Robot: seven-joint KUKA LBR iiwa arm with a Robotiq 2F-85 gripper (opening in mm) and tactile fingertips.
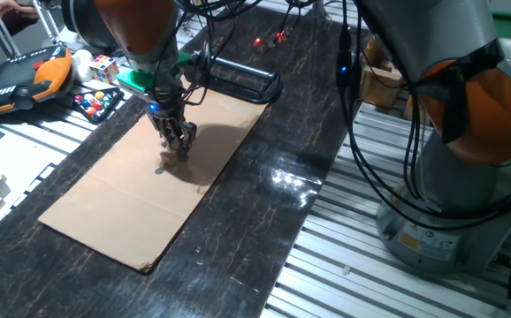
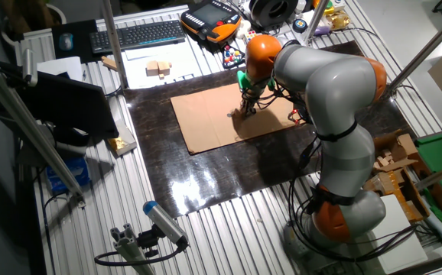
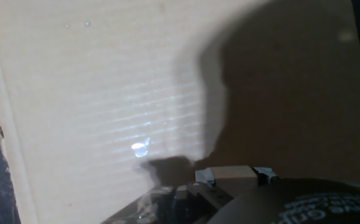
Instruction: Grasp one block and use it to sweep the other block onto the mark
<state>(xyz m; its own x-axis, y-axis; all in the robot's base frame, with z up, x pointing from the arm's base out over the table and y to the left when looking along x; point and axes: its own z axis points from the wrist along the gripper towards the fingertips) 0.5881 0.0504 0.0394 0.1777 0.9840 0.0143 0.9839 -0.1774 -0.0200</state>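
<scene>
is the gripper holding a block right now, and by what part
Cannot tell for sure: the gripper is down on the cardboard, and a tan block seems to sit between its fingertips.

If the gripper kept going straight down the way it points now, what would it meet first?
Most likely the cardboard itself: the gripper points down and sits low over it. A block seems held between the fingers, so that would probably touch first; depth is unclear.

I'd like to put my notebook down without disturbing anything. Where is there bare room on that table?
The near half of the flat tan cardboard sheet looks bare, between the claw and the sheet's front corner. The glossy black tabletop right of the sheet also looks free. It is crowded at the far end, around the black wire frame and the orange-and-black handheld controller.
</scene>
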